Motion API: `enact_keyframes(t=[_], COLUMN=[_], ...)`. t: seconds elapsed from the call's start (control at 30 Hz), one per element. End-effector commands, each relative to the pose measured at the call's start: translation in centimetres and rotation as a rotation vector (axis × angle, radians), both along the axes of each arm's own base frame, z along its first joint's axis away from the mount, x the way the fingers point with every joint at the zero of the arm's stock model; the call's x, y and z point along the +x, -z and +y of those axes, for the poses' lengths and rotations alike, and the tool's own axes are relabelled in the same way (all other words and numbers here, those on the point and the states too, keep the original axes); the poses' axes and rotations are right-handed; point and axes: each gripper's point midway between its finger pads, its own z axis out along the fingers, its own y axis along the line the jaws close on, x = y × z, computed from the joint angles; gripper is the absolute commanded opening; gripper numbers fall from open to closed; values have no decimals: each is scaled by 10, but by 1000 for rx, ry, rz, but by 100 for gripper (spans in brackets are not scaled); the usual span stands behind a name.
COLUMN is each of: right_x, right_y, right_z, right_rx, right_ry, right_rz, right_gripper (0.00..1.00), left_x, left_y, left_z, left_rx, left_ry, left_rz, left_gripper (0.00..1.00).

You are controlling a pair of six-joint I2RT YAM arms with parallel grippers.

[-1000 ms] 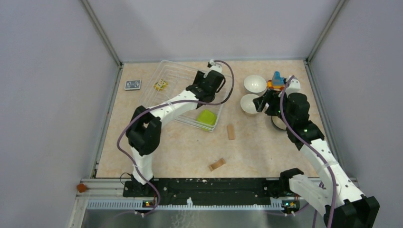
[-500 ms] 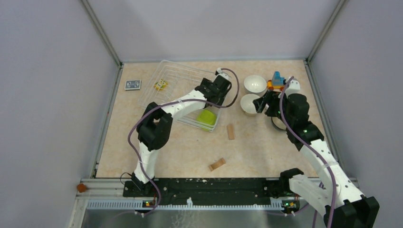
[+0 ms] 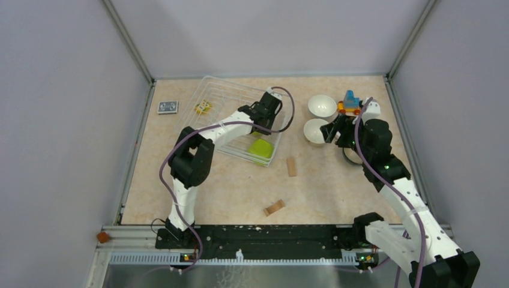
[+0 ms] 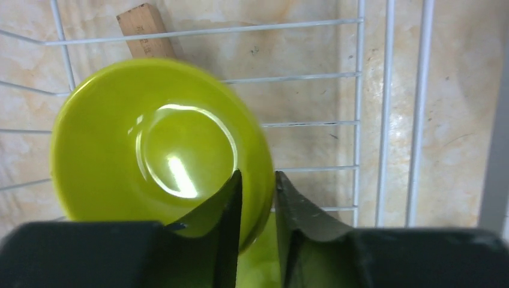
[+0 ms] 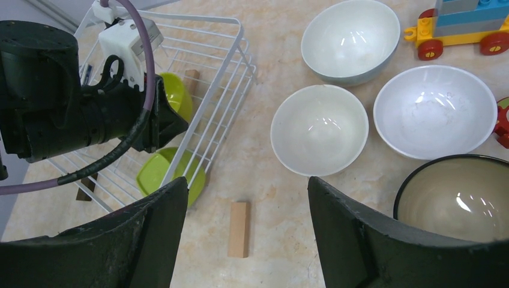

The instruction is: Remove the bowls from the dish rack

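I noted the left gripper [image 4: 258, 195] pinched on the rim of a lime green bowl [image 4: 144, 132] in the dish rack's [image 4: 359, 96] near right corner. The bowl lay ahead-left of the pinch (second green bowl [image 5: 162, 171] beneath). The right gripper [image 5: 243, 186] hung open, farther off.

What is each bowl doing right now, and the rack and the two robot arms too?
Dish rack: two bowls inside.
Gripped lime green bowl: in the rack, tipped up, rim between the left jaws.
Other lime green bowl: lying in the rack, not gripped.
Three pale bowls: upright on the table, empty.
Dark-rimmed bowl: upright on the table, empty.
Left gripper: shut on the gripped bowl's rim.
Right gripper: open, empty.
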Motion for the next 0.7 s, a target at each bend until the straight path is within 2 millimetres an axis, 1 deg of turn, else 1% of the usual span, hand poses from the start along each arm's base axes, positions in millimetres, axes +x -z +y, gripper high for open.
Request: enact_keyframes(t=[0.0, 0.03, 0.07, 0.13, 0.23, 0.4, 0.5, 0.57, 0.67], right_x=[-1, 0, 0, 0, 0, 1, 1, 2, 3], right_y=[-7, -7, -7, -6, -6, -6, -6, -6, -3], right_z=[1, 1, 1, 0, 1, 0, 0, 1, 2], right_rx=[0, 0, 0, 0, 0, -2, -2, -1, 5], right_ry=[-2, -2, -1, 0, -2, 1, 2, 1, -3], right_rz=[-36, -36, -37, -35, -35, -38, -40, -42, -42], right_gripper=[72, 72, 72, 72, 72, 72, 72, 72, 72], left_x=[4, 4, 3, 3, 4, 3, -1, -3, -6], left_y=[-39, -39, -41, -44, -54, -87, -107, -120, -139], left_z=[-12, -11, -11, -11, -8, 4, 13, 22, 44], left_rx=[-92, -91, -92, -95, -99, -117, -131, -136, -119], left_ry=[21, 21, 23, 26, 14, -24, -41, -68, -149], left_rz=[-68, -68, -69, -73, -93, -176, -232, -267, -337], left_gripper=[22, 14, 8, 1, 0, 0, 0, 0, 0])
